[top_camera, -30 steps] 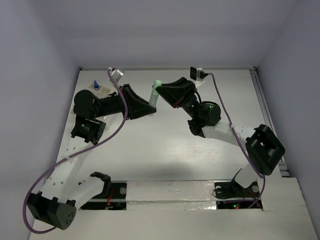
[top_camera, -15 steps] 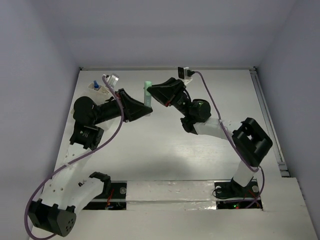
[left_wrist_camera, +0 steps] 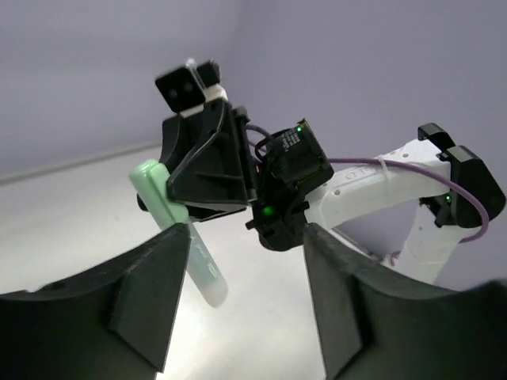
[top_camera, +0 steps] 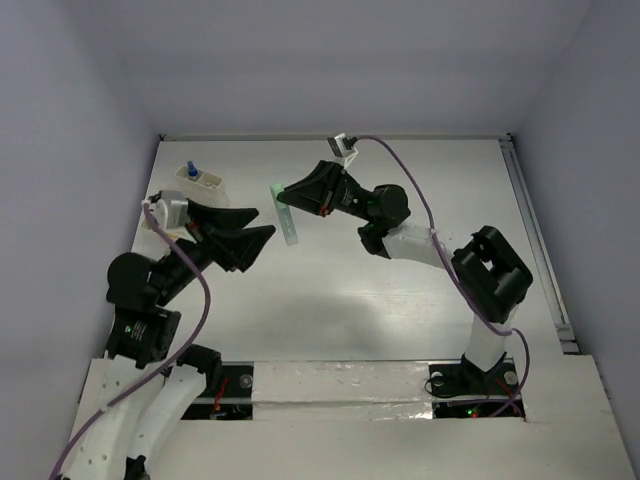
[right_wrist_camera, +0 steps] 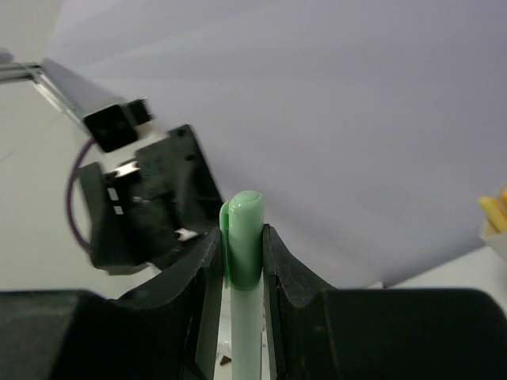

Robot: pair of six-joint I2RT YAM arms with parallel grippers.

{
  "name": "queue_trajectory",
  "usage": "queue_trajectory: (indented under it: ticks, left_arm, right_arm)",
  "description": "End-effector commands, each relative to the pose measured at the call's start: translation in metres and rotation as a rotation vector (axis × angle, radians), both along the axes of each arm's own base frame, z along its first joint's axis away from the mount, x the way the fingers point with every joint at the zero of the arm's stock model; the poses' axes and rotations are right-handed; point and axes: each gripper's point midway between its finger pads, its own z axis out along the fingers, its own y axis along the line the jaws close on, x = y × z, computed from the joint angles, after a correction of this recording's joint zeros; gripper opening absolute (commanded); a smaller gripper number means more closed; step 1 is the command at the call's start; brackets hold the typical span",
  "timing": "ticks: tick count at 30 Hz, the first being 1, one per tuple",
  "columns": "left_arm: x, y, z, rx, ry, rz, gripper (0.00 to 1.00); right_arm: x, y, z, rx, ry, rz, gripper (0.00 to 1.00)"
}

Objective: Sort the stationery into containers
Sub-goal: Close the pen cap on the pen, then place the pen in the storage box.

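My right gripper (top_camera: pixel 285 195) is shut on a green marker (top_camera: pixel 288 222), which hangs above the back middle of the table. In the right wrist view the marker's green cap (right_wrist_camera: pixel 245 237) sits pinched between the two black fingers (right_wrist_camera: pixel 202 277). The left gripper (top_camera: pixel 262 222) is open just left of the marker and holds nothing. In the left wrist view the marker (left_wrist_camera: pixel 181 237) slants down beyond the left finger (left_wrist_camera: pixel 150 293), apart from it. A small off-white container (top_camera: pixel 208 181) stands at the back left with a blue-capped pen (top_camera: pixel 190 170) sticking out of it.
Purple cables (top_camera: pixel 420 190) loop over both arms. White walls close in the table at the back and sides. At the far right of the right wrist view, yellow items (right_wrist_camera: pixel 495 210) stick up from a pale bin rim.
The left gripper has opened, let go of the marker and drawn back to the left. The right gripper has carried the marker to the left.
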Motion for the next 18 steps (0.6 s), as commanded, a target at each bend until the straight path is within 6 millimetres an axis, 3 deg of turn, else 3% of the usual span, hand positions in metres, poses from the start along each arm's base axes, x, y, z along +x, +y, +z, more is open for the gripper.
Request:
queue_trajectory:
  ticks: [1,2,4,6,8,9,10,12,13,14,15,16,18]
  left_arm:
    - [-0.005,0.026,0.013,0.026,-0.068,0.158,0.59]
    - [0.0,0.039,0.012,0.018,-0.047,0.244,0.66]
    - [-0.009,0.058,0.019,-0.004,-0.041,0.332,0.73]
    - [-0.021,0.076,0.036,-0.036,-0.087,0.409,0.97]
    - [-0.025,0.086,0.045,-0.054,-0.115,0.453,0.99]
    - [-0.027,0.089,0.048,-0.056,-0.125,0.469,0.99]
    - [-0.029,0.093,0.051,-0.064,-0.133,0.486,0.99]
    - [-0.024,0.104,0.05,-0.066,-0.133,0.553,0.99]
    - [-0.022,0.108,0.049,-0.069,-0.131,0.581,0.99]
    - [-0.017,0.119,0.048,-0.083,-0.121,0.643,0.99]
    - [-0.016,0.122,0.047,-0.088,-0.126,0.664,0.99]
    - [-0.015,0.125,0.047,-0.082,-0.136,0.68,0.99]
    - [-0.013,0.129,0.043,-0.085,-0.141,0.707,0.99]
  right_arm:
    - [-0.002,-0.014,0.017,0.094,-0.187,-0.022,0.0]
    - [0.004,-0.009,0.009,0.074,-0.186,-0.032,0.0]
    - [0.02,0.004,-0.005,0.006,-0.182,-0.077,0.0]
    - [0.037,0.017,-0.018,-0.034,-0.165,-0.098,0.0]
    - [0.043,0.028,-0.012,-0.015,-0.184,-0.1,0.0]
    - [0.05,0.04,-0.028,-0.034,-0.159,-0.093,0.0]
    - [0.052,0.048,-0.03,-0.031,-0.155,-0.094,0.0]
    - [0.053,0.068,-0.02,-0.017,-0.168,-0.086,0.0]
    - [0.062,0.082,-0.034,-0.032,-0.168,-0.109,0.0]
    - [0.064,0.091,-0.033,-0.032,-0.179,-0.119,0.0]
    - [0.065,0.101,-0.017,-0.017,-0.208,-0.13,0.0]
    - [0.069,0.12,-0.03,-0.032,-0.216,-0.153,0.0]
    - [0.074,0.14,-0.033,-0.055,-0.222,-0.166,0.0]
